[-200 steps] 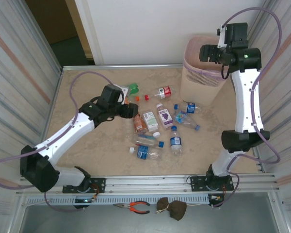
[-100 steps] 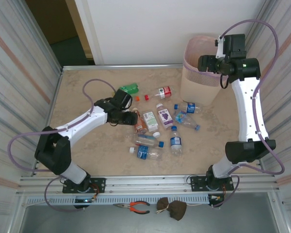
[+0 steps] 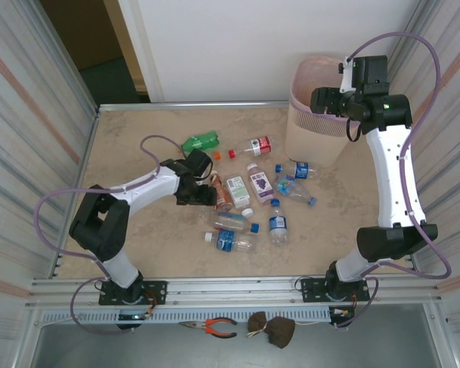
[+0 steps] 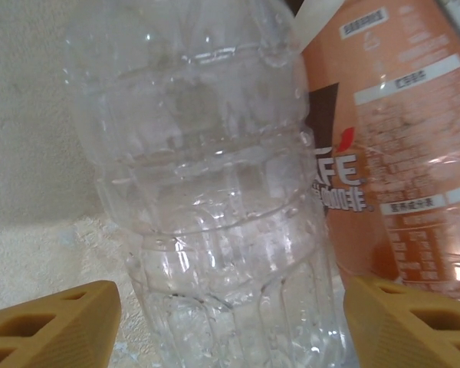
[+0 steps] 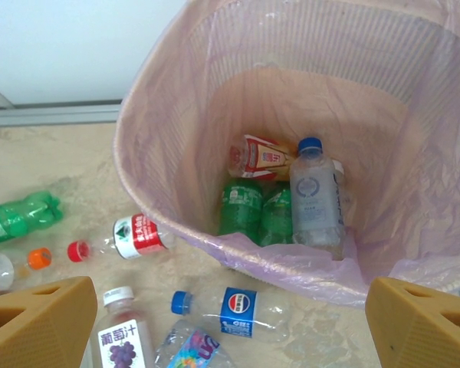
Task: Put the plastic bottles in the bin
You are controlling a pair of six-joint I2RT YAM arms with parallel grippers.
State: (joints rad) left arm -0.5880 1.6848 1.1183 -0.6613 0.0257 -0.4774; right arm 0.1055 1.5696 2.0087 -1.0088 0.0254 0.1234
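Corrugated metal panels wall in a beige marbled tabletop (image 3: 138, 138), and a white wall stands behind it. A tall pale pink slotted plastic bin (image 3: 310, 138) with a thin pink liner stands at the far right corner.

The right gripper (image 3: 322, 100) hangs just above the bin's rim, its jaws spread wide with nothing between them. Its wrist camera looks down into the bin (image 5: 238, 46). On the bottom lie two green plastic bottles (image 5: 241, 207), a clear bottle with a blue cap (image 5: 314, 199) and a bottle with a red and yellow label (image 5: 261, 157).

The other plastic bottles lie loose on the table, on the side of the bin toward the left arm. A blue-capped, blue-labelled one (image 3: 299, 170) is just beside the bin's base. A red-labelled one (image 3: 257, 146) and a purple grape-labelled one (image 3: 258, 182) lie a little farther off. A green bottle (image 3: 199, 142) is farthest from the bin.

The left gripper (image 3: 207, 192) is low over the table, well apart from the bin, against the left side of the cluster. Its jaws stand apart, straddling a clear ribbed bottle (image 4: 207, 192). A brownish-orange bottle (image 4: 399, 153) lies touching that one, on the side toward the bin. The frames do not show whether the tan fingertips (image 4: 54, 322) touch the clear bottle.
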